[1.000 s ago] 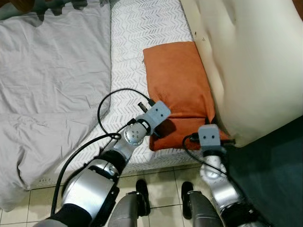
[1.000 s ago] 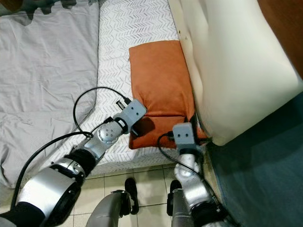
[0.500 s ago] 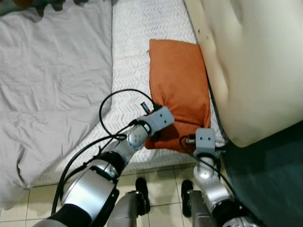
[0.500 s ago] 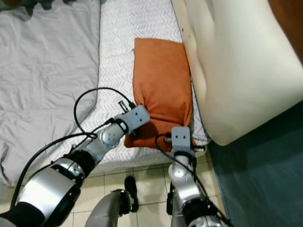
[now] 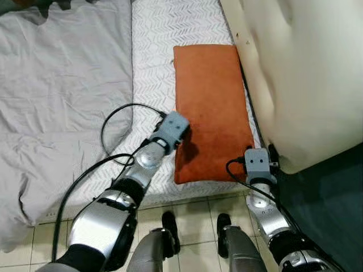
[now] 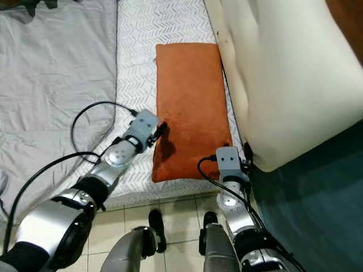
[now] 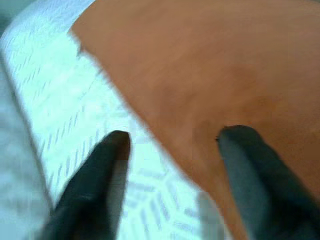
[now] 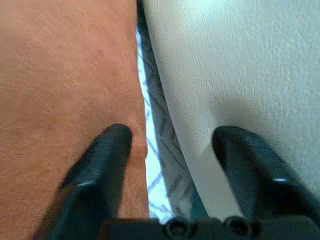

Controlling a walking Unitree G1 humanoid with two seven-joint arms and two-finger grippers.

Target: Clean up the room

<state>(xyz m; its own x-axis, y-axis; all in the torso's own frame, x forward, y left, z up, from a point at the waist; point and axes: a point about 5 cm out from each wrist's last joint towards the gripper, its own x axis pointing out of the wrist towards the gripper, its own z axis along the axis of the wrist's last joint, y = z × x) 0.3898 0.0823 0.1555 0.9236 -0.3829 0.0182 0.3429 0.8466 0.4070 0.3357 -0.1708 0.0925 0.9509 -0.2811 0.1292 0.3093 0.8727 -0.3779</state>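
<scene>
At bed's right edge: orange pillow (image 5: 211,107) lies flat on the patterned sheet, alongside the cream headboard (image 5: 300,73).
L gripper (image 7: 172,145) spread, straddling pillow's left edge; R gripper (image 8: 170,137) spread at its near-right corner, by headboard. I judge pillow placed; next I'd pull both arms clear and tackle grey duvet (image 5: 57,96).

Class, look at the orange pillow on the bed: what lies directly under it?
The orange pillow lies flat on the white patterned sheet, which shows around its edges. Whatever is beneath the pillow's middle is covered.
</scene>
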